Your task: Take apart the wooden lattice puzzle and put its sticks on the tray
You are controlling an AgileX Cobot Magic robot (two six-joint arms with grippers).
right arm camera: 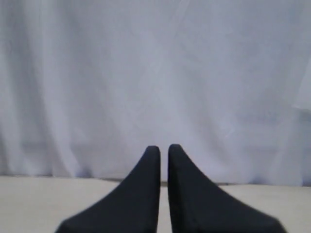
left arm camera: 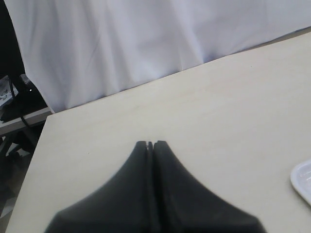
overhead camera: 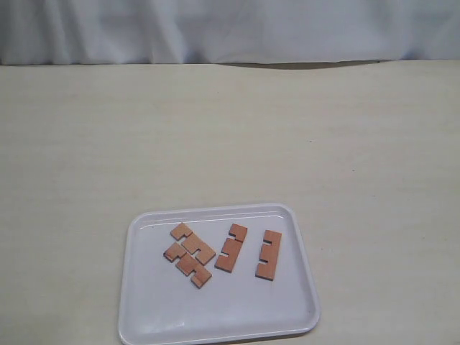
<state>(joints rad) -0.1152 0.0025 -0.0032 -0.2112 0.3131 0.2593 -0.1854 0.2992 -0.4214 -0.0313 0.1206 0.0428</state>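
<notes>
The white tray (overhead camera: 237, 305) lies at the near edge of the table in the exterior view. On it lie several reddish-brown notched sticks. Two of them (overhead camera: 192, 245) (overhead camera: 188, 264) lie diagonally at the left, touching side by side. A third stick (overhead camera: 231, 248) and a fourth (overhead camera: 269, 254) lie apart to the right. No assembled lattice grid shows. Neither gripper appears in the exterior view. My left gripper (left arm camera: 150, 143) is shut and empty above bare table, with a tray corner (left arm camera: 302, 180) at the frame's edge. My right gripper (right arm camera: 164, 148) faces the white curtain, holding nothing, its jaws a thin slit apart.
A white curtain (overhead camera: 230, 29) hangs along the table's far edge. The pale wooden tabletop (overhead camera: 230, 136) stretches wide behind the tray. Past the table's end in the left wrist view sit dark cables and equipment (left arm camera: 12, 97).
</notes>
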